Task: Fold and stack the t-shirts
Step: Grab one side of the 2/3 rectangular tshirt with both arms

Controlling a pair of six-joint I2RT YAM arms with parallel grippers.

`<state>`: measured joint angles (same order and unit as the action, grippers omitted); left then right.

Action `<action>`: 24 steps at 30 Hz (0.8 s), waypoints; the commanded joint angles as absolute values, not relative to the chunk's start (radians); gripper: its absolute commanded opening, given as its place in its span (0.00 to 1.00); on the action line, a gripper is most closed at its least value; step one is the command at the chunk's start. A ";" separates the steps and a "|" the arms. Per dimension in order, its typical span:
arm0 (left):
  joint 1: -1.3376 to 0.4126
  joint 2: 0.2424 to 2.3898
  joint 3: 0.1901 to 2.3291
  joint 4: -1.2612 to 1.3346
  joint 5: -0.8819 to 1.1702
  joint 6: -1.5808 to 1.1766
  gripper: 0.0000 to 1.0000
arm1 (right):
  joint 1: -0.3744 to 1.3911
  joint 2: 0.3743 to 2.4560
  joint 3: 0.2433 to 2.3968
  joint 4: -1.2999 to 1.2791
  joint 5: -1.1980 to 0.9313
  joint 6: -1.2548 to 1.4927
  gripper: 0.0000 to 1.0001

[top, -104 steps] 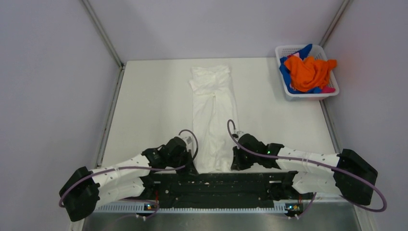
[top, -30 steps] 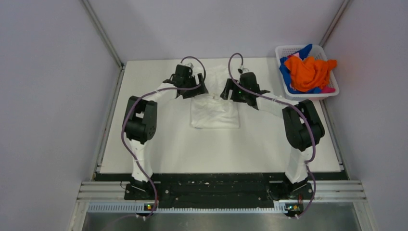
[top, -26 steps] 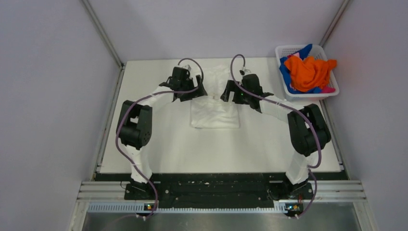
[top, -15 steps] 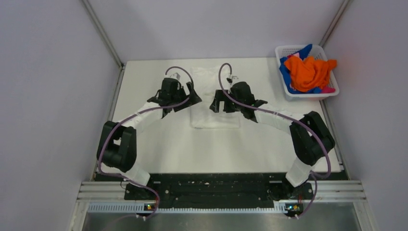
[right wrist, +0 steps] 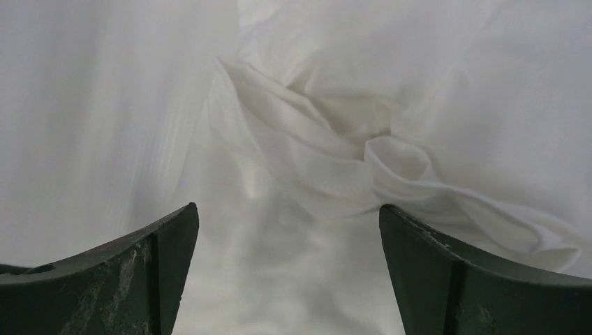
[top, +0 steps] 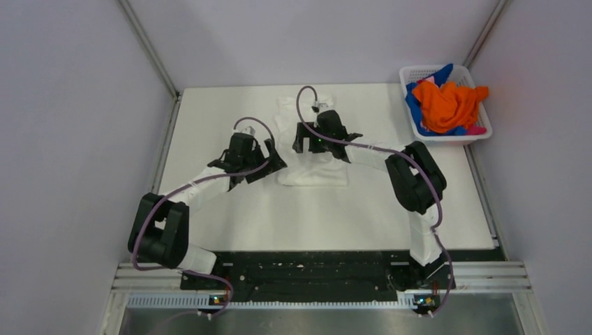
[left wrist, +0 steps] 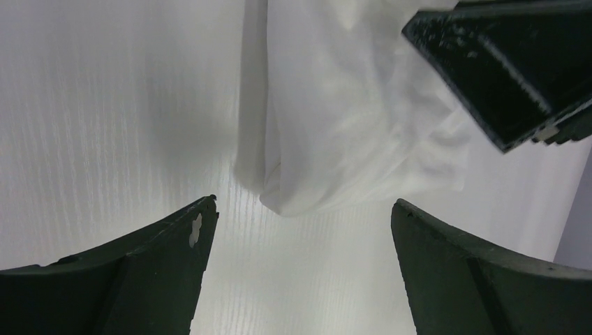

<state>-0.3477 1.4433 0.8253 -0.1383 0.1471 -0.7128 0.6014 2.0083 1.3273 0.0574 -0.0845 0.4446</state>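
One shirt looks nearly folded, we judge. Nearest, the left arm's (top: 209, 178) jaws stand apart and empty, just off the near left corner of the white t-shirt (top: 317, 171), a compact fold on the table (top: 230, 216). Farther, the right arm's (top: 363, 150) jaws are likewise spread over its rumpled middle. Far right, the basket (top: 417, 134) holds an orange shirt (top: 447, 105), a blue shirt (top: 441, 72) and a pink shirt (top: 477, 130), all unfolded. Nothing is stacked yet.

Bright, even, diffuse light; shadows are soft and faint. Wrist views are washed out, their near fingers slightly blurred.
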 commanded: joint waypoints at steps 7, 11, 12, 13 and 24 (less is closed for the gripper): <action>-0.355 1.515 0.833 -0.092 0.199 -0.706 0.99 | 0.501 2.119 1.604 0.001 0.065 0.433 0.99; -0.357 1.541 0.823 -0.081 0.216 -0.707 0.95 | 0.495 2.016 1.517 0.011 0.062 0.389 0.99; -0.358 1.547 0.818 -0.074 0.221 -0.708 0.93 | 0.494 1.980 1.490 0.013 0.066 0.384 0.99; -0.359 1.555 0.812 -0.065 0.228 -0.713 0.90 | 0.493 1.943 1.459 0.012 0.077 0.380 0.99; -0.384 1.704 0.829 -0.008 0.271 -0.743 0.42 | 0.450 1.515 1.007 -0.084 0.183 0.485 0.99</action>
